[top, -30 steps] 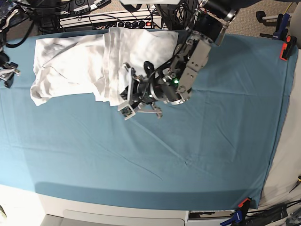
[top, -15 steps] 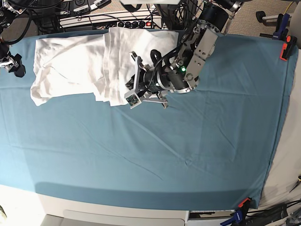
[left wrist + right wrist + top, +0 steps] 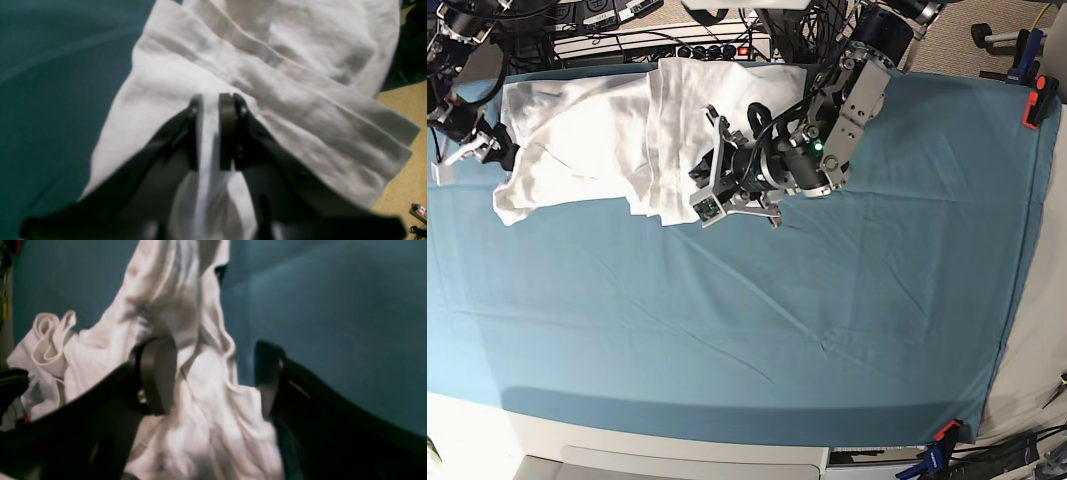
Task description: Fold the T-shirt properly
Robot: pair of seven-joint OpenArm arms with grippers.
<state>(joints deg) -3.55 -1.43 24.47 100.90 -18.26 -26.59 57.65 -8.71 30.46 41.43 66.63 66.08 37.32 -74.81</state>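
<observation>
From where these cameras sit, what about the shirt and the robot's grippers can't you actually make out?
- Base view: the left gripper lies over the T-shirt, hiding the fabric beneath.
- Left wrist view: blur hides whether cloth is pinched between the nearly closed fingers.
- Right wrist view: the right gripper is open, but blur hides which part of the shirt lies between.

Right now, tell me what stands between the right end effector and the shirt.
Nothing visible. The right end effector is open and already straddles a bunched edge of the shirt lying on the teal cloth.
</observation>
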